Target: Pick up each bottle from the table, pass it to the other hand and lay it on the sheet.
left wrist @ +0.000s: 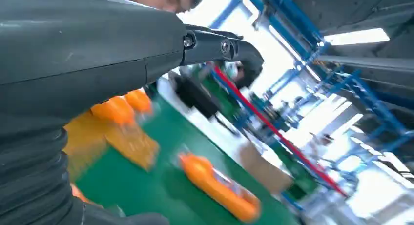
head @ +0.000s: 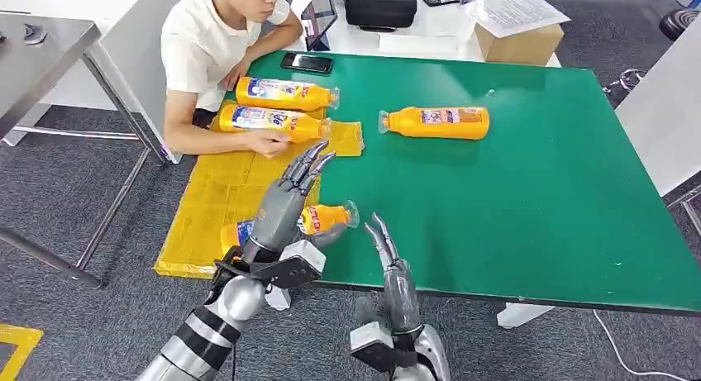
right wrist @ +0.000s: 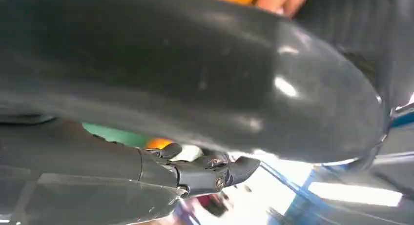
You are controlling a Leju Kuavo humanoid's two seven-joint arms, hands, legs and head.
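Head view. The left hand (head: 285, 201) was raised above a bottle (head: 318, 219) lying on its side at the lower centre of the frame, where the yellow sheet (head: 216, 201) met the green table (head: 537, 191); its fingers (head: 307, 164) were stretched out and apart, holding nothing. The bottle's middle was hidden behind the hand, but its cap end stuck out over the green table, so it did not rest wholly on the sheet. The right hand (head: 395, 275), lower centre-right, pointed upward with fingers extended and empty, apparently after a transfer. Two further bottles (head: 277, 108) lay side by side at the sheet's upper edge, where a seated person's hand (head: 266, 143) touched the nearer one, probably tidying it. One remaining bottle (head: 436, 122) lay on bare table at upper centre, presumably next for pickup.
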